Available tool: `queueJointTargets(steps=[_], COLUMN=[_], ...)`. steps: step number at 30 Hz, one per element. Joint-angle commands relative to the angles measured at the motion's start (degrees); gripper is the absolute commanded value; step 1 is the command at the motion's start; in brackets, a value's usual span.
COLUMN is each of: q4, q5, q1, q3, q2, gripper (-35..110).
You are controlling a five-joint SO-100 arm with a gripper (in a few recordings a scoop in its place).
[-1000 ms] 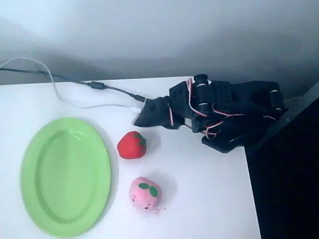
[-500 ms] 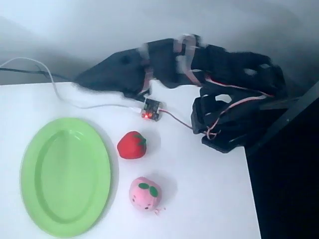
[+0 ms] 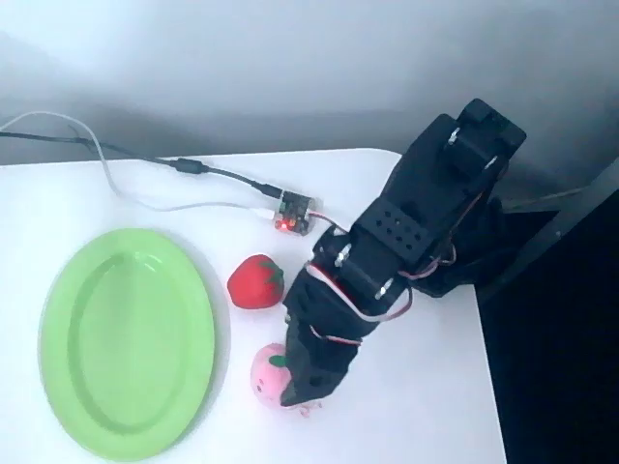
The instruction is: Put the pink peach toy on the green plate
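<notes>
Overhead view: black end effector (image 3: 311, 387) down over pink peach toy (image 3: 270, 373), covering its right side; finger spread not discernible, contact unclear. Peach toy on white desk (image 3: 406, 406), just right of green plate (image 3: 126, 338). Red strawberry toy (image 3: 255, 281) above, apart from peach.

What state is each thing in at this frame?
Peach: on the table, off the plate, partly covered by the hand.
Plate: empty.
Strawberry: on the table, untouched.
Hand: down over the peach; open or shut cannot be told.
Board: red light on.
</notes>
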Motion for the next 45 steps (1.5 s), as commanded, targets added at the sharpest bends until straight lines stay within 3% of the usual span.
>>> queueJointTargets(steps=[1,10,16,18,19,23,28,33,39,45], q4=[0.09,-14.94,-15.12,-14.77,-14.5,-13.27,-8.53,-9.49,-8.0,2.2], q5=[3.96,5.19,5.36,5.36,5.27,4.92,-4.13,-21.01,-36.83,-40.17], q1=[-3.16,-1.23,-0.79,-1.23,-1.49,-1.05,4.31,16.26,26.1,26.63], q3=[4.83,8.88,-1.58,-3.96,-5.01,-4.92,-6.06,-17.14,-30.06,-57.04], q2=[0.62,-15.91,-32.26,-36.04,-37.27,-32.87,-15.73,-9.23,-29.09,-58.18], gripper=[46,44,40,22,1,0,0,0,0,0])
